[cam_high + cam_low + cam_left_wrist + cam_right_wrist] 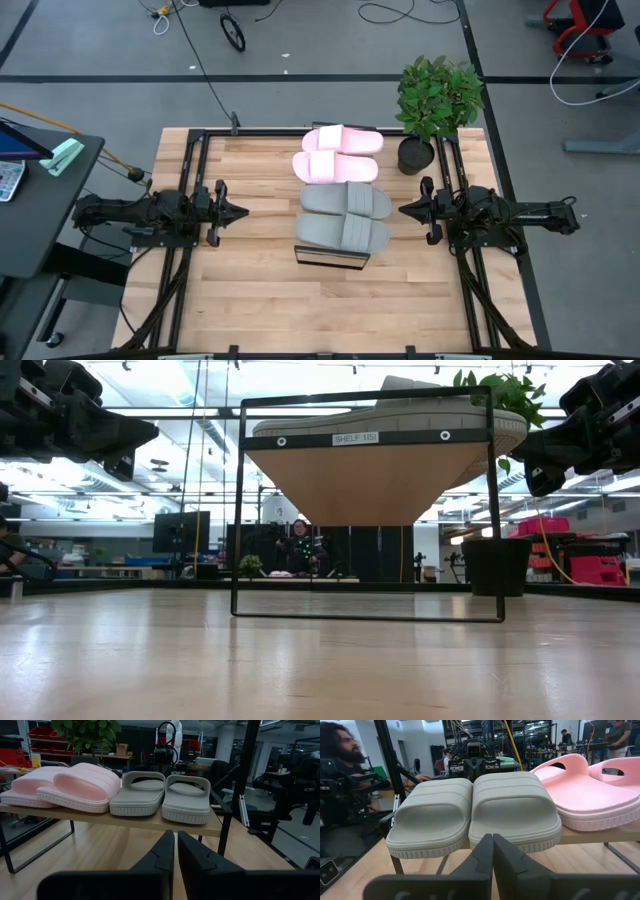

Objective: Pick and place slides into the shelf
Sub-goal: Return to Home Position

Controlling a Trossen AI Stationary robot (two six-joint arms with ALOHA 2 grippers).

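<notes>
My 2 arms [150,212]: matte black, chunky boxy segments. Seen from above, left gripper [236,212] and right gripper [407,210] taper to a pointed tip. Each has 2 dark flat wedge fingers [161,855], smooth faces, angled edges.

A potted plant [437,100] stands at the far right corner of the wooden table [260,300]. A dark desk [45,225] sits beside the table's left edge. Cables [200,60] and a small wheel [233,32] lie on the grey floor past the far edge. A person [340,747] sits in the room beyond the table.

Grey floor [100,40], potted plant [438,95], ceiling lights [172,384]
</notes>
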